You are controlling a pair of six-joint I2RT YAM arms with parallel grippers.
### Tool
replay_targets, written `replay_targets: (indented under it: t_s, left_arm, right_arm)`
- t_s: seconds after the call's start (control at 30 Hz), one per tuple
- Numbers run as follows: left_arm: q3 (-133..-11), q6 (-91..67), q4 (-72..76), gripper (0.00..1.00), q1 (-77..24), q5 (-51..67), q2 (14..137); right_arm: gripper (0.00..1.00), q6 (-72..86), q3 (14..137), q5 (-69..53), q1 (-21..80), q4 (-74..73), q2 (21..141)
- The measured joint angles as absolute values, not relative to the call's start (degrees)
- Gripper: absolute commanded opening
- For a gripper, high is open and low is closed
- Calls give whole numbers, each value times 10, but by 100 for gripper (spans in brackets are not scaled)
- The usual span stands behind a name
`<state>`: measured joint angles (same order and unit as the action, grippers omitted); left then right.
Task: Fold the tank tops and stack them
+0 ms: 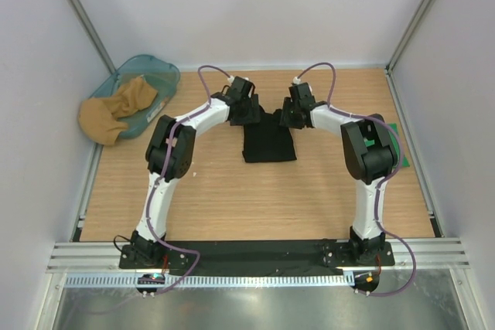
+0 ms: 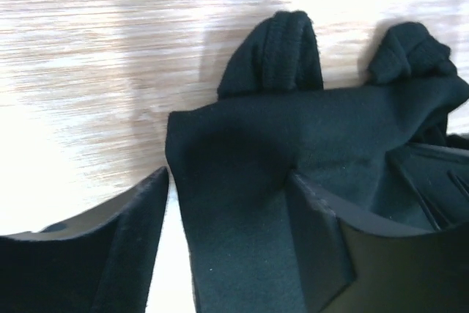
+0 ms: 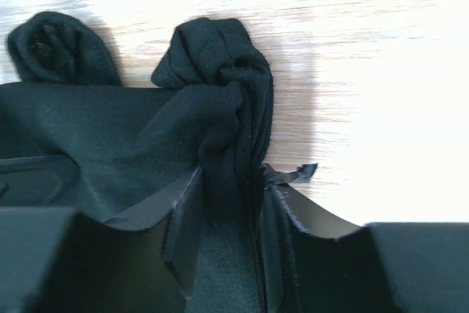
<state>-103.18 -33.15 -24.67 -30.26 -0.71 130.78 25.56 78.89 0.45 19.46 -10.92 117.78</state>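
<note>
The black tank top [image 1: 268,143] lies in a nearly square shape in the middle of the wooden table. Both grippers sit at its far edge, by the bunched straps. My left gripper [image 1: 249,113] stands over the far left corner. In the left wrist view its jaws [image 2: 231,210] are wide apart with the black fabric [image 2: 308,122] between them and a gap beside the left finger. My right gripper [image 1: 291,116] is at the far right corner, and its jaws [image 3: 229,210] are closing on a bunched fold of the black fabric [image 3: 110,130]. A sliver of bright green cloth [image 1: 394,130] shows behind the right arm's elbow.
A teal basket [image 1: 158,75] with a tan cloth [image 1: 116,110] draped over its rim sits at the back left. White walls close in the table at the back and on both sides. Bare wood lies in front of the black tank top.
</note>
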Motion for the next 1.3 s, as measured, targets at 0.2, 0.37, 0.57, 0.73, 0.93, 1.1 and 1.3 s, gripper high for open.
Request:
replay_targets:
  t_s: [0.2,0.37,0.57,0.73,0.93,1.1,1.3]
  left_arm:
    - [-1053,-350,-256,46,-307,-19,1323]
    - [-1110,-373,-253,45,-323,-23,1364]
    - [-1152,-401,-246,10,-346,-51,1395]
    - [-1155,-405,-247,0,-353,-65,1397]
    - [-1150,-405,-247,0,-361,-69,1391]
    - [-1102,-417,-242,0,-401,-80,1359]
    - [-1054,-450,-211,0,-467,-77,1329]
  right_arm:
    - [30,251,791,29,201,-110,1181]
    - [25,249,800,33,206,-112,1187]
    - [7,243,801,42,210,-112,1188]
    - [1,243,804,46,211,-115,1188]
    - [1,243,786,75,212,-120,1170]
    - [1,257,705,100,196,-143,1091]
    - [1,282,639,102,125,-159,1004]
